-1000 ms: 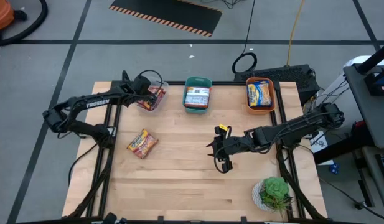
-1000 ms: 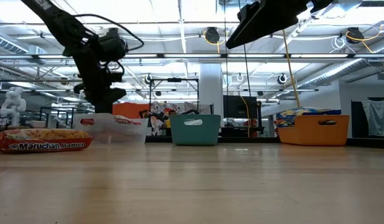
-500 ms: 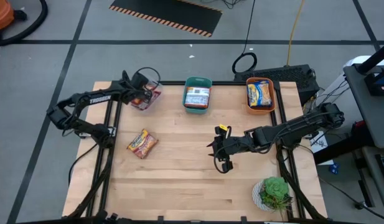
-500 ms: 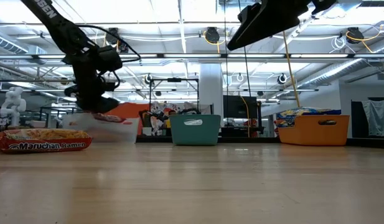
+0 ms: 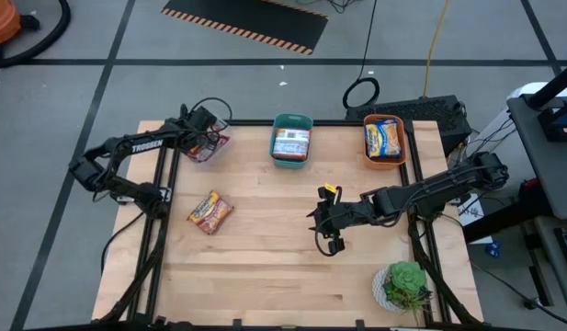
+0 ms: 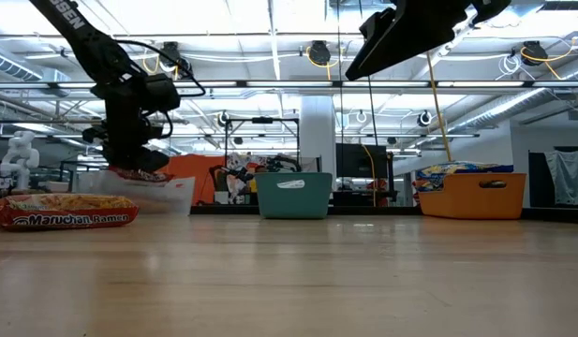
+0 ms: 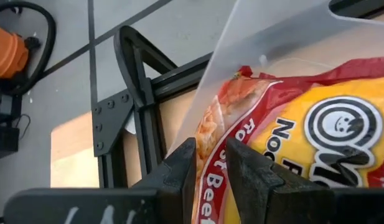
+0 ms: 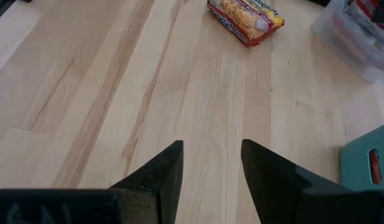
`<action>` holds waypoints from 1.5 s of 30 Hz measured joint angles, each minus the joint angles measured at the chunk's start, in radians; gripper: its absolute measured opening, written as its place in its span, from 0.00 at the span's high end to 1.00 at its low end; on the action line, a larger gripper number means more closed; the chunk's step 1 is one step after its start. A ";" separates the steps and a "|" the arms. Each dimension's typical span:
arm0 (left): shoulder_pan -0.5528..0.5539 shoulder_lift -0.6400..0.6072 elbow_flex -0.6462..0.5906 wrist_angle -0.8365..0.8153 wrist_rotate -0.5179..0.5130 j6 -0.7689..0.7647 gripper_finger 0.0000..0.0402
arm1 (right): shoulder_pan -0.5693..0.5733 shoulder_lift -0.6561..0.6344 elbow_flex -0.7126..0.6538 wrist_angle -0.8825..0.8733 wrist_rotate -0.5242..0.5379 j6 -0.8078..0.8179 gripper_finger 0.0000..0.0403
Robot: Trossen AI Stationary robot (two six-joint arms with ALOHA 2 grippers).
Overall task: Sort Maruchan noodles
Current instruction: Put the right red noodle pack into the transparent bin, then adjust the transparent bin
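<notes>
Maruchan noodles sit in several places on the wooden table (image 5: 292, 257). One loose packet (image 5: 209, 211) lies flat near the table's left edge, on its own. A teal bin (image 5: 291, 140) at the middle of the far edge and an orange bin (image 5: 384, 138) near the far right corner each hold packets.

At the far left corner, we see the left gripper (image 5: 202, 140) over a clear plastic bin (image 5: 209, 147). In the left wrist view its fingers (image 7: 185, 171) are pinched on the edge of a red-and-yellow packet (image 7: 291, 137), with the clear bin's wall just behind it.

The right gripper (image 5: 327, 227) hovers above bare wood right of the table's centre, its fingers (image 8: 167, 168) spread with nothing between them. A potted plant (image 5: 407, 285) stands at the near right corner.

We judge the main risk to be the thin pinch: the left fingers grip only the wrapper's edge, so the packet could slip out or swing and snag the bin's wall. The light clear bin sits close to the table's corner, so a snag could drag or tip it off the edge.
</notes>
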 joint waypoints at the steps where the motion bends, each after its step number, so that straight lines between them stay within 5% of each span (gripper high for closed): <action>1: -0.008 -0.004 0.000 -0.003 0.000 0.000 0.77 | 0.000 0.000 0.000 0.000 0.000 0.000 0.61; 11: -0.129 -0.059 0.000 0.079 0.034 0.015 0.77 | -0.002 0.000 0.000 0.000 0.000 -0.012 0.61; 21: -0.217 -0.059 0.000 0.202 0.338 0.022 0.77 | -0.002 0.000 0.000 0.030 0.000 -0.018 0.61; 29: -0.216 -0.019 0.000 0.232 0.343 0.070 0.77 | -0.002 0.000 0.000 0.039 0.000 -0.019 0.61; 41: -0.217 0.200 0.002 0.369 0.338 0.150 0.77 | -0.005 0.000 0.000 0.190 -0.003 -0.017 0.61; 45: -0.216 0.240 0.002 0.450 0.242 0.201 0.77 | -0.005 0.000 0.000 0.244 -0.003 -0.030 0.61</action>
